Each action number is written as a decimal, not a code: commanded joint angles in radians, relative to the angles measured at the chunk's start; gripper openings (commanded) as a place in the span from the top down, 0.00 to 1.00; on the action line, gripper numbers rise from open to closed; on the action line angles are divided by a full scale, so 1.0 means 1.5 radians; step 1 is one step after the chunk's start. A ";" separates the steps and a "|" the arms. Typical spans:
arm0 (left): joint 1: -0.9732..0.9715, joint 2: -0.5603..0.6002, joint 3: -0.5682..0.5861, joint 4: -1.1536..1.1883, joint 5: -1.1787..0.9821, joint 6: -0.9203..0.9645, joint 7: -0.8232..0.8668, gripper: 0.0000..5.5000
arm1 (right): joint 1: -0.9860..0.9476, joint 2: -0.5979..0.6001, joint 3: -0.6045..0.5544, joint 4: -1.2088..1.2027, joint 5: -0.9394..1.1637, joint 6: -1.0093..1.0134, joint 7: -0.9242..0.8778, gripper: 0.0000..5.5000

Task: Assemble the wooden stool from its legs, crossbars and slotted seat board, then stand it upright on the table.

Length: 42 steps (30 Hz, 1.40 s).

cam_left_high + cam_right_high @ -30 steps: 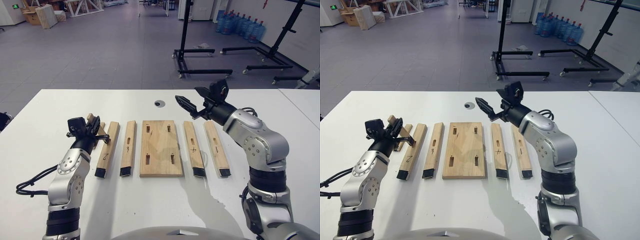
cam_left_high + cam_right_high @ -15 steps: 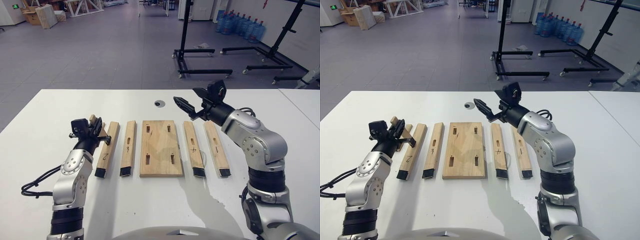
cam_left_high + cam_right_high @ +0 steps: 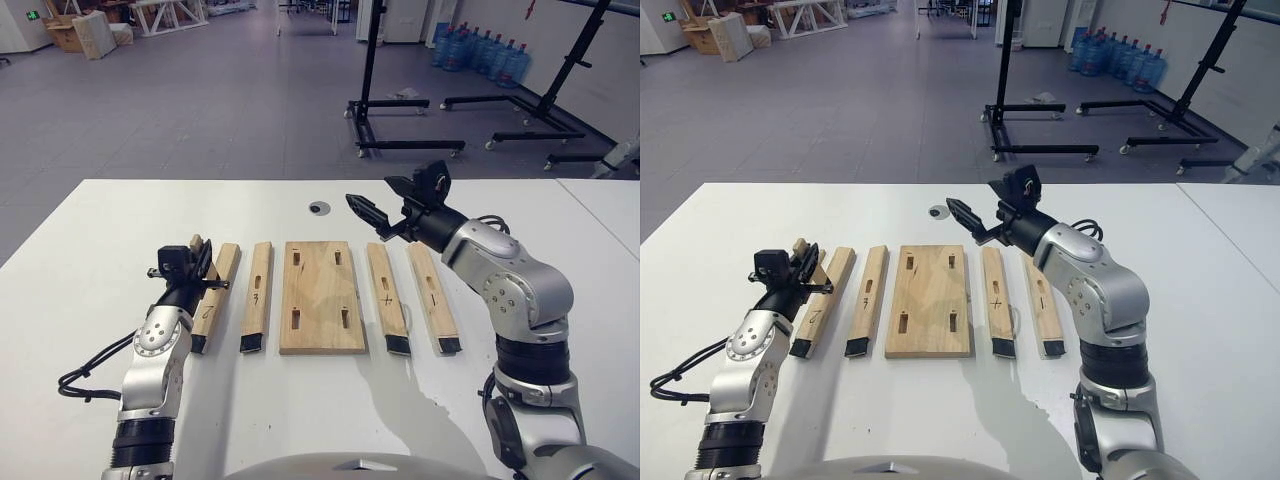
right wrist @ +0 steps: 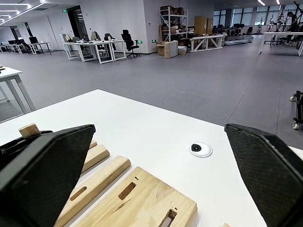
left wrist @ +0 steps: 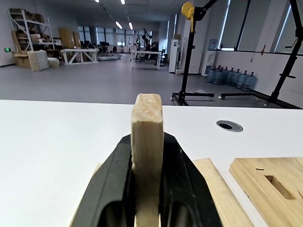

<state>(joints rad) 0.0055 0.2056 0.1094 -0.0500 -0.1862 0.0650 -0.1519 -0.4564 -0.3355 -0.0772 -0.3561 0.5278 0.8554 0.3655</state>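
We judge the step in hand to be carrying a first crossbar (image 5: 147, 123) to a leg's slot. To do it well, we should keep the piece square in the grip and lower it into the slot of the outer left leg (image 3: 212, 298) beneath it. We should also line its end up with the slot before pressing, rather than force it in at an angle.

The left jaws are closed tight on the crossbar, pinching its two flat faces so that its end stands out beyond them. They sit by the far end of that outer leg, low over the bench (image 3: 100, 230). The right jaws are spread wide and hold nothing; they hover above the far end of the inner right leg (image 3: 386, 290), clear of the wood.

The slotted seat board (image 3: 321, 295) lies flat mid-bench, between the inner left leg (image 3: 257, 295) and the inner right one, with the outer right leg (image 3: 433, 295) beyond. Nothing is joined yet.
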 commanded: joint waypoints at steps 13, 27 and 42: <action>0.060 -0.017 -0.006 0.158 0.000 -0.031 -0.034 0.85 | -0.001 0.006 0.010 0.001 -0.002 -0.010 -0.004 0.09; 0.029 -0.013 0.013 0.066 -0.013 0.024 -0.013 0.57 | -0.005 0.009 0.009 0.006 -0.005 -0.012 -0.004 0.09; -0.132 0.061 0.074 -0.386 -0.070 0.434 0.082 0.57 | 0.005 0.021 0.004 -0.011 -0.002 -0.011 -0.024 0.09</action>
<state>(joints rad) -0.0995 0.2878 0.2116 -0.6100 -0.2769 0.6456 -0.0599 -0.4537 -0.3078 -0.0699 -0.3634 0.5272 0.8435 0.3386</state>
